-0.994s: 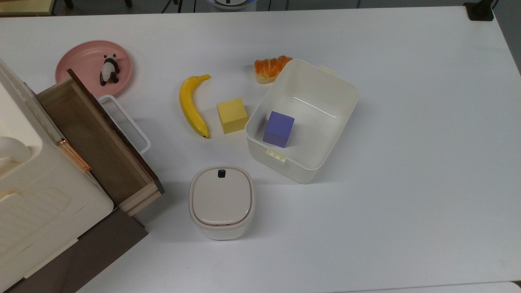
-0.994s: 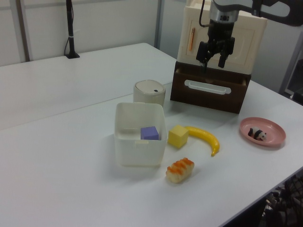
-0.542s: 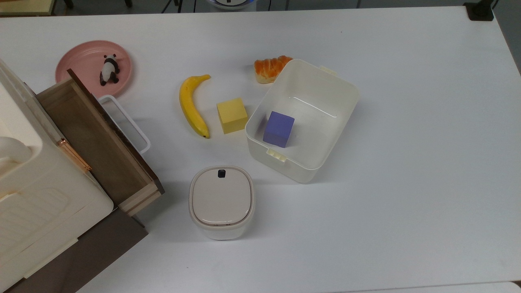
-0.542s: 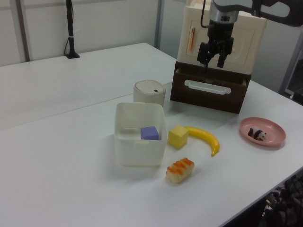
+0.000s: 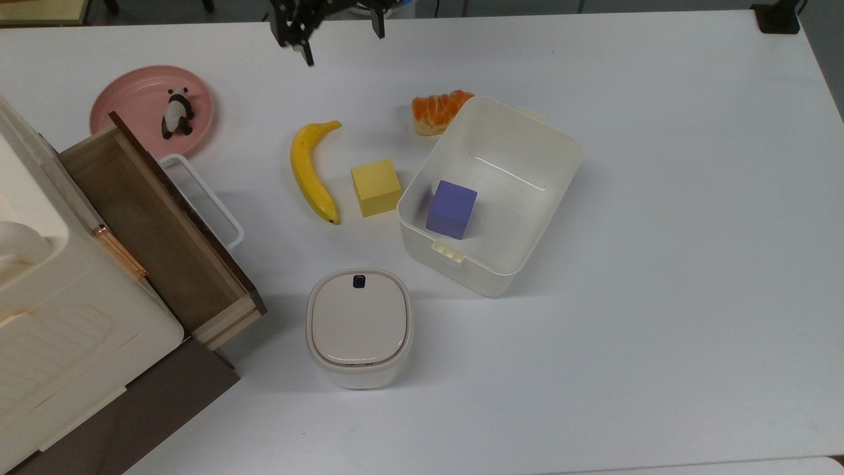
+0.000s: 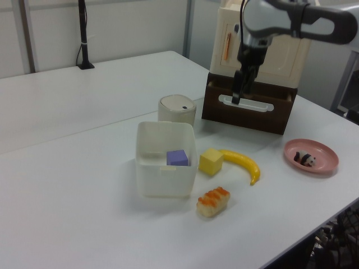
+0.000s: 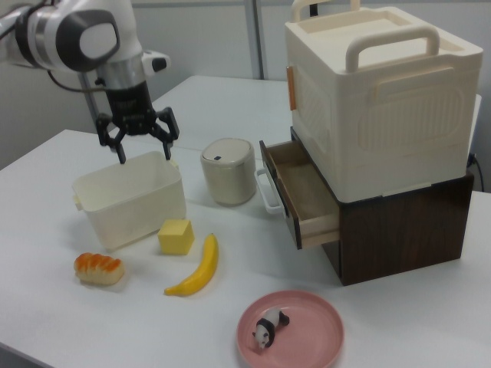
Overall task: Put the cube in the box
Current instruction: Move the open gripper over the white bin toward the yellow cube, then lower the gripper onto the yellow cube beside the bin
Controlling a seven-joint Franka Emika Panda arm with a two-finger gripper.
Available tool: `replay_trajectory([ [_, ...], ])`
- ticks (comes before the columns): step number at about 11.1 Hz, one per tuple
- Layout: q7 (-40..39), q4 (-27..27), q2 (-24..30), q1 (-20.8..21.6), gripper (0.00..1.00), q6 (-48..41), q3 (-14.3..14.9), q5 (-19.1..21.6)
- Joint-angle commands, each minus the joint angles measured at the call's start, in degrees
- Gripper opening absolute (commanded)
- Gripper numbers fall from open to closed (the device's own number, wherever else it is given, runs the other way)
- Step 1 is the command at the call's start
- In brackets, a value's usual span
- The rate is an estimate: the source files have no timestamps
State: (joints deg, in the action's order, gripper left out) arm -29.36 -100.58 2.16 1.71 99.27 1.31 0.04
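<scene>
The yellow cube (image 5: 376, 187) sits on the bench just beside the cream-white box (image 5: 552, 142), between it and the banana (image 5: 310, 171), so we judge only a short carry is needed. Our gripper (image 7: 139, 146) hangs high with fingers spread, empty, presumably ready to descend on the yellow cube.

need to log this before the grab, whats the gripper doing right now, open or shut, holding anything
Gripper: open, fingers spread wide, holding nothing, up in the air. The yellow cube sits on the table beside the box, untouched.
</scene>
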Motion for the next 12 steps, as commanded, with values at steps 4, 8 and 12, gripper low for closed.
replay_trajectory([
  [4, -15.0, -10.6, 2.1, 0.5, 1.0, 12.2, -1.2, 1.0],
  [8, -14.8, -12.2, -0.3, 0.6, 1.0, 19.0, -1.8, 1.0],
  [12, -13.9, -11.7, -5.3, 0.5, 1.0, 23.4, -3.4, 0.9],
])
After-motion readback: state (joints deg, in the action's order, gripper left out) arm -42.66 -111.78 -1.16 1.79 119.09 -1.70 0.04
